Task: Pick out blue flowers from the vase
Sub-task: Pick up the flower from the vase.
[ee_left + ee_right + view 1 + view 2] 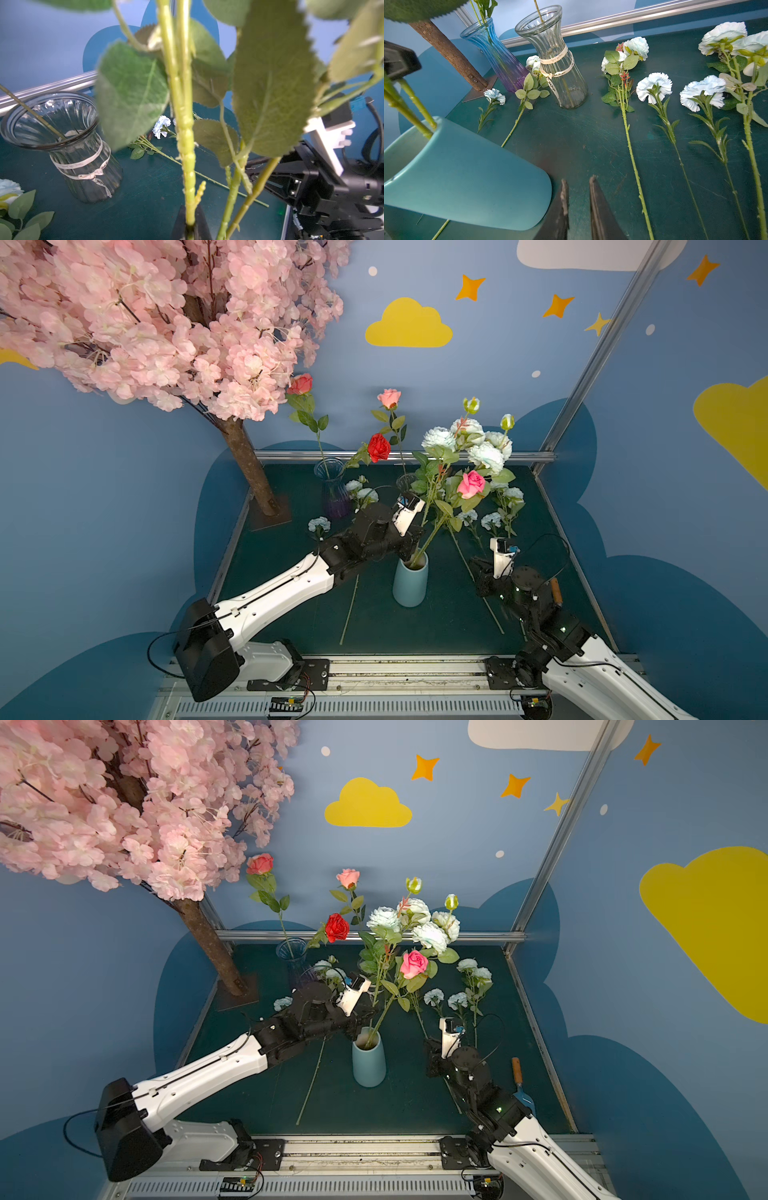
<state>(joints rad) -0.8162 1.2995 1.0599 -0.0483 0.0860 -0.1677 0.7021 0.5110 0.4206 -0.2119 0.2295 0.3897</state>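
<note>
1. We see the left hand [190, 226] pinched tight on a thick green stem [185, 133] just above the teal vase [410, 583]; in the left wrist view the dark fingers [179, 224] press the stem from both sides.
2. Two other stems rise beside the gripped one. Blue flowers with a green bud top the held stem.
3. The teal vase stands mid-bench [374, 635] and carries the tall cluster of blue flowers [469, 443] with green buds, plus a pink rose [471, 484].
4. The right hand [578, 207] sits low beside the teal vase, its fingers a narrow gap apart, holding nothing.
5. More blue flowers lie flat on the bench: a row of loose stems [654, 87] right of the clear glass vase [560, 62], two more at its left.
6. A blue-purple glass vase [496, 54] stands by the tree trunk [448, 54]; red and coral roses lean from the two glass vases.
</note>
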